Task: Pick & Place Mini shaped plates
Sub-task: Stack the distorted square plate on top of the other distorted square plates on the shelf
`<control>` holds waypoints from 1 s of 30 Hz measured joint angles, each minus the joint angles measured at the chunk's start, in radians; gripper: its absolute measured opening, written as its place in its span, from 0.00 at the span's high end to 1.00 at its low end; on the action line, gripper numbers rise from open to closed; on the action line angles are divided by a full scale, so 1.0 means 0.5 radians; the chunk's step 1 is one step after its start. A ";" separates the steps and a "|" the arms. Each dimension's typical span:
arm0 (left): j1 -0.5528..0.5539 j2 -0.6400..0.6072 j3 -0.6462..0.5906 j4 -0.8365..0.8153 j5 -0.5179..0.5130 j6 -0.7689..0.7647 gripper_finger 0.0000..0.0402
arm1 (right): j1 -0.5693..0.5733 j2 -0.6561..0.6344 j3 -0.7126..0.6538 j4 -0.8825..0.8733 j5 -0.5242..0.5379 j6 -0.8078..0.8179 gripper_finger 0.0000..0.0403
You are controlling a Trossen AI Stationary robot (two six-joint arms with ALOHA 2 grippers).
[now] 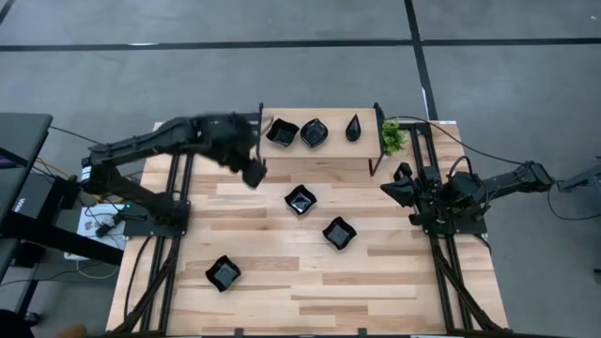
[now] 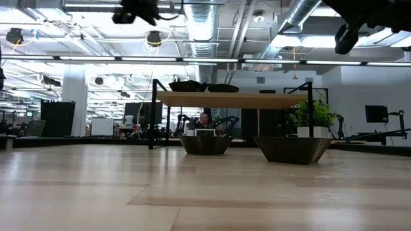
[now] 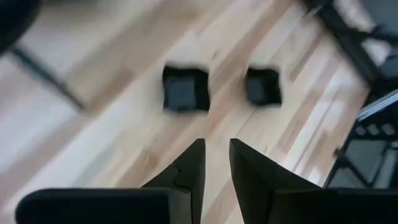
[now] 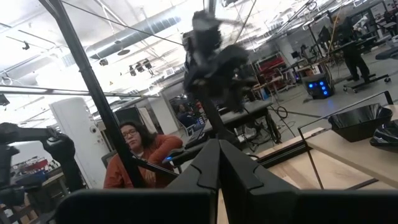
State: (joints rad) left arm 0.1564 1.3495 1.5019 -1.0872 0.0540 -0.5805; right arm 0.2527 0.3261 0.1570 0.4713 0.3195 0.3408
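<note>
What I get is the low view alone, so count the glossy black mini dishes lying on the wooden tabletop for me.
Observer: Three glossy black wavy-edged square dishes lie on the wooden tabletop: one near the centre, one to its lower right, and one towards the high view's lower left.
Operator: Say where the left claw is.
Observer: The left claw hangs beside the raised wooden shelf's left end, fingers apart and empty.
Operator: Now the right claw.
Observer: The right claw is shut, parked at the table's right side near the small green plant.
</note>
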 joint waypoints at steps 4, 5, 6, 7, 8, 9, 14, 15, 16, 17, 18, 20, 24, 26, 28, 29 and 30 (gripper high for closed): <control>-0.287 -0.056 -0.094 -0.102 -0.220 -0.258 0.82 | 0.001 0.000 0.000 -0.001 0.000 0.000 1.00; -0.348 -0.083 -0.144 -0.104 -0.255 -0.315 0.82 | 0.000 0.000 0.000 0.000 0.000 0.000 1.00; -0.411 -0.108 -0.199 -0.108 -0.276 -0.376 0.82 | 0.000 0.000 0.000 -0.001 0.000 0.000 1.00; -0.468 -0.136 -0.264 -0.109 -0.285 -0.436 0.82 | 0.001 0.000 0.000 -0.001 0.000 0.000 1.00; -0.518 -0.165 -0.335 -0.107 -0.292 -0.511 0.82 | 0.000 0.000 0.000 -0.001 0.000 0.000 1.00; -0.570 -0.190 -0.409 -0.113 -0.308 -0.609 0.82 | 0.000 0.000 0.000 -0.001 0.000 0.000 1.00; -0.812 -0.347 -0.826 -0.112 -0.332 -1.137 0.82 | 0.000 0.000 0.000 -0.001 0.000 0.000 1.00; -0.860 -0.377 -0.903 -0.111 -0.327 -1.255 0.82 | 0.000 0.001 0.000 -0.001 0.000 0.000 1.00; -0.909 -0.403 -0.973 -0.112 -0.317 -1.359 0.82 | 0.000 0.000 0.000 -0.001 0.000 -0.001 1.00; -0.956 -0.430 -1.042 -0.104 -0.315 -1.462 0.82 | 0.001 0.001 0.000 -0.001 0.000 0.000 1.00; -1.004 -0.453 -1.100 -0.103 -0.310 -1.564 0.82 | 0.001 0.001 0.000 -0.001 0.000 0.000 1.00; -1.097 -0.492 -1.203 -0.079 -0.310 -1.743 0.82 | 0.000 0.000 0.000 -0.001 0.000 0.000 1.00; -1.261 -0.517 -1.337 -0.004 -0.301 -1.976 0.82 | 0.000 0.000 0.000 -0.001 0.000 0.000 1.00; -1.327 -0.507 -1.358 0.021 -0.273 -2.066 0.82 | 0.000 0.000 0.000 -0.001 0.001 -0.001 1.00; -1.382 -0.484 -1.362 0.046 -0.227 -2.151 0.82 | 0.000 0.001 0.000 -0.001 0.000 -0.001 1.00; -1.410 -0.471 -1.362 0.061 -0.218 -2.194 0.82 | 0.000 0.000 0.000 -0.001 0.000 -0.001 1.00; -1.440 -0.458 -1.362 0.080 -0.213 -2.220 0.82 | 0.001 0.000 0.000 -0.001 0.001 -0.001 1.00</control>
State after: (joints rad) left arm -0.5636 1.1204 0.8207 -1.0473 -0.0525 -1.6902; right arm 0.2530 0.3261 0.1570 0.4708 0.3198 0.3405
